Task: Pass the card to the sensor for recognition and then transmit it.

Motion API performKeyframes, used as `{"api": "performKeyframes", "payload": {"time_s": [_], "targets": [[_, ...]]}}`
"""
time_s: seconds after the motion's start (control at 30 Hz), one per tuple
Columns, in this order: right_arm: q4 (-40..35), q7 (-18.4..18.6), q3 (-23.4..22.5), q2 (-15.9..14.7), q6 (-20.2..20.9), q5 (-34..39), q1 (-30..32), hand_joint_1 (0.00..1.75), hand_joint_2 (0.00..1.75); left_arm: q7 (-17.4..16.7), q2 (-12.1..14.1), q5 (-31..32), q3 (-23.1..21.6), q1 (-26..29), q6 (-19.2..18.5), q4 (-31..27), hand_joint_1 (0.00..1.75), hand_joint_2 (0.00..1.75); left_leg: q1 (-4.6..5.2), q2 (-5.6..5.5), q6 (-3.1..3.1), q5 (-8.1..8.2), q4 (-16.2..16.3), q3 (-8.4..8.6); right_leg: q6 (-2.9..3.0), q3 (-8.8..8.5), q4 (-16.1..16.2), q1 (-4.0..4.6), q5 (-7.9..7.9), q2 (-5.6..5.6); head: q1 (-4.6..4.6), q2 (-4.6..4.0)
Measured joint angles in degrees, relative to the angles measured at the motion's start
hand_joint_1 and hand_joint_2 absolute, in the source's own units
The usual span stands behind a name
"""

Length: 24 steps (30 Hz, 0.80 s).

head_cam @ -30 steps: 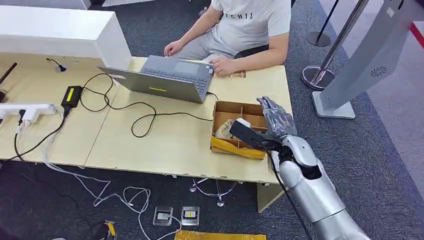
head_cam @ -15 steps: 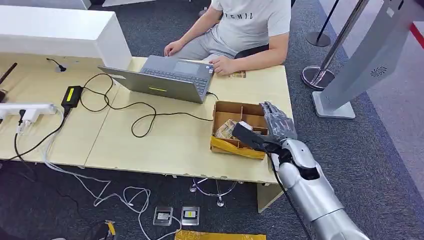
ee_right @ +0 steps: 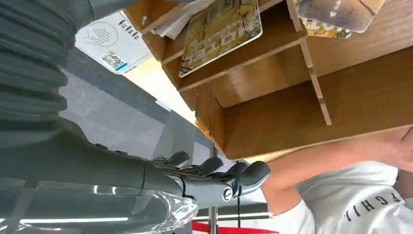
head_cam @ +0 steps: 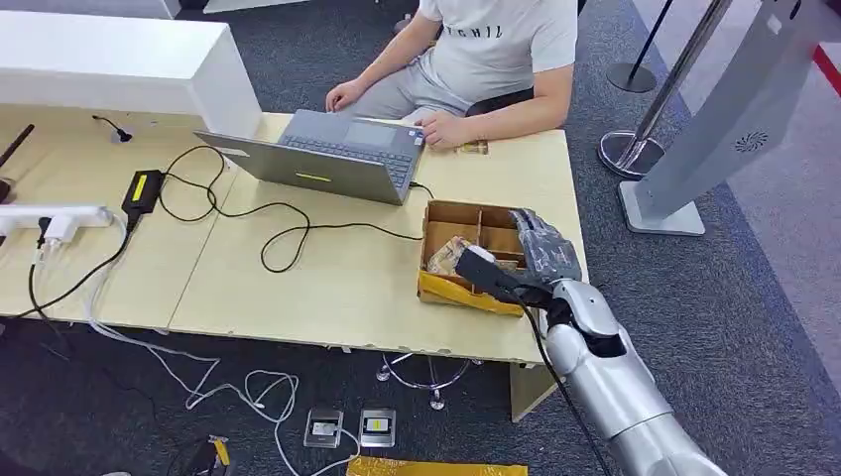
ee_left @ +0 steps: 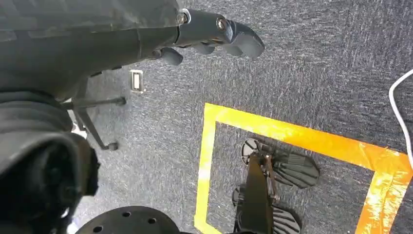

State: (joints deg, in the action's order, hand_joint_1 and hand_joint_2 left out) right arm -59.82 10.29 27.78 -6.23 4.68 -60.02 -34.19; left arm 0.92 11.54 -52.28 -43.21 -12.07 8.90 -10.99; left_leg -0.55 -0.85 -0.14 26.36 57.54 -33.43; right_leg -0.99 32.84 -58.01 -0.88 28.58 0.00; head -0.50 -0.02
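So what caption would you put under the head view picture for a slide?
The robot's open right hand hovers over a wooden divided box of cards on a desk, opposite a seated person at a laptop.

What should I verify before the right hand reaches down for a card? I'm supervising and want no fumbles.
1. Right hand free: ok, fingers apart, holding nothing.
2. Hand over the wooden box: ok, above its right side.
3. Card reachable: ok, tilted in a compartment, uncovered.
4. Person's hand clear of the box: ok, resting by the laptop.
5. Left hand out of the way: ok, hanging over the floor, holding nothing.
6. Sensor location: cannot tell.
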Motion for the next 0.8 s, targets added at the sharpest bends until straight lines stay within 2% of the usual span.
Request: {"api": "performKeyframes", "payload": {"time_s": [0.3,0.33,0.37,0.4,0.5,0.53,0.57,0.6,0.8], "targets": [[0.5,0.0,0.0,0.1,0.0,0.0,0.0,0.0,1.75,0.0,0.0,0.3,0.0,0.0,-0.3,0.0,0.0,0.0,0.0,0.0,0.0,0.0,0.0,0.0,0.0,0.01,0.0,0.0,0.0,0.01,0.0,-0.02],[0.5,0.0,0.0,0.0,0.0,0.0,0.1,0.07,1.75,0.0,0.0,0.3,0.0,0.0,-0.3,0.0,0.0,0.0,0.0,0.0,0.0,0.0,0.0,0.0,0.0,0.02,0.0,0.0,0.0,0.01,0.0,-0.02],[0.5,0.0,0.0,0.0,0.0,0.0,0.1,1.01,1.75,0.0,0.0,0.3,0.0,0.0,-0.3,0.0,0.0,0.0,0.0,0.0,0.0,0.0,0.0,0.0,0.0,0.02,0.0,0.0,0.0,0.01,0.0,-0.02],[0.5,0.0,0.0,0.0,0.0,0.0,0.1,1.55,1.75,0.0,0.0,0.4,0.0,0.0,-0.4,0.0,0.0,0.0,0.0,0.0,0.0,0.0,0.0,0.0,0.0,0.01,0.0,0.0,0.0,0.01,0.0,0.0],[0.5,0.0,0.0,0.0,0.0,0.0,0.2,1.55,1.75,0.0,0.0,0.4,0.0,0.0,-0.5,0.0,0.0,0.0,0.0,0.0,0.0,0.0,0.0,0.0,0.0,0.02,0.0,0.0,0.0,0.01,0.0,-0.02],[0.6,0.0,0.0,0.0,0.0,0.0,0.2,1.66,1.75,0.0,0.0,0.5,0.0,0.0,-0.5,0.0,0.0,0.0,0.0,0.0,0.0,0.0,0.0,0.0,0.0,0.01,0.0,0.0,0.0,0.01,0.0,0.0],[0.7,0.0,0.0,0.0,0.0,0.0,0.2,1.66,1.75,0.0,0.0,0.5,-0.1,0.0,-0.5,0.0,0.0,0.0,0.0,0.0,0.0,0.0,0.0,0.0,0.0,0.01,0.0,0.0,0.0,0.01,0.0,0.0],[0.8,0.0,0.0,-0.1,0.0,0.0,0.2,1.75,1.75,0.0,0.0,0.5,-0.1,0.0,-0.5,0.0,0.0,0.0,0.0,0.0,0.0,0.0,0.0,0.0,0.0,0.01,0.0,0.0,0.0,0.01,0.0,-0.02],[0.8,0.0,0.2,-0.2,0.2,0.0,0.4,1.75,1.75,0.0,0.0,0.6,-0.1,0.0,-0.6,0.0,0.0,0.0,0.0,0.0,0.0,0.0,0.0,0.01,0.0,0.02,0.0,0.0,0.0,0.01,0.0,-0.02]]}}
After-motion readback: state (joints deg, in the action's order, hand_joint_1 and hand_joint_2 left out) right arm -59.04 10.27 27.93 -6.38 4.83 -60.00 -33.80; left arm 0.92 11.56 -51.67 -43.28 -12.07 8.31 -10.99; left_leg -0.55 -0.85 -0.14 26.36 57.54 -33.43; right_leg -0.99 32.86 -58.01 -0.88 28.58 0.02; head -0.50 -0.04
